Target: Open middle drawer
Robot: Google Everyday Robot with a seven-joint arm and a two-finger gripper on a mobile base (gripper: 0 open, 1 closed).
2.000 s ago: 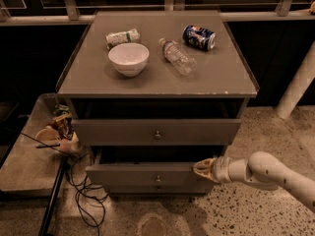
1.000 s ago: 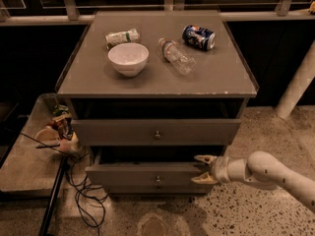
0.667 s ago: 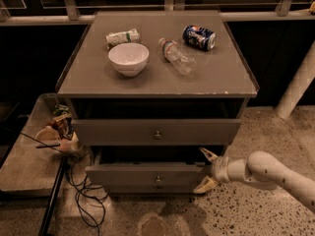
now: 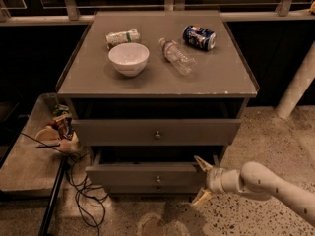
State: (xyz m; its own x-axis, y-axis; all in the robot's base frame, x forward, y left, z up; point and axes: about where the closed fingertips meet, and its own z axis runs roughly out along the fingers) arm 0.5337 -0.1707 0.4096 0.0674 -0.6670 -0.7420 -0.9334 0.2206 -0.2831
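Middle drawer (image 4: 128, 175) is found under the wider top drawer (image 4: 118, 131). Its front is set forward with a dark gap above, so it is judged partly open. Pincer (image 4: 200, 180) is parked at the front's right end, fingers spread, nothing gripped. The edge was likely favoured because the knob (image 4: 157, 179) is small.

On the cabinet top (image 4: 216, 77) a bowl (image 4: 128, 58) stood left of a lying bottle (image 4: 177, 57), with a can (image 4: 199, 37) behind it. The middle drawer (image 4: 118, 131) sat above the lower drawer (image 4: 123, 175), and the gripper (image 4: 201, 181) was at the middle drawer's right end.
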